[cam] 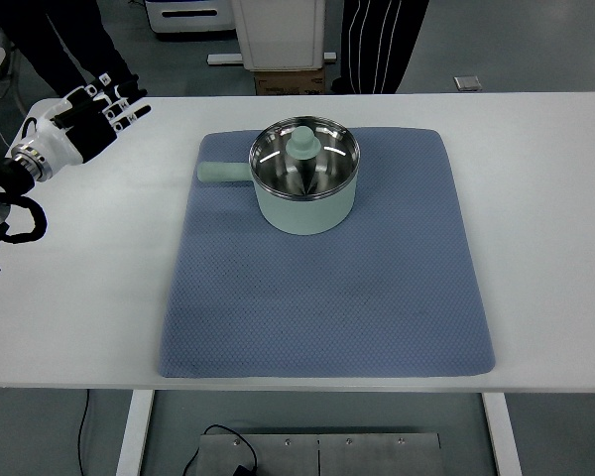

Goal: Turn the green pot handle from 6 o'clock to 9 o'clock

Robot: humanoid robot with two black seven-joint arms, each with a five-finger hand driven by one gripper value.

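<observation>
A: In the top view, where is the green pot (305,188) found?

B: It is seen upright on the far half of the blue mat (327,297), on the white worktop (545,248). Its handle (223,173) is pointed to the picture's left, so nine o'clock appears to be reached.

A: And what is left?

B: Little, it is judged. The left hand (94,114) is held well apart from the pot at the far left, fingers spread, nothing grasped. No right hand is shown.

The pot (305,188) is pale mint green outside with a shiny steel inside. The mat (327,288) is dusty blue with a fine dotted weave. The table (545,198) is white. The left hand (94,114) is black and white.
</observation>
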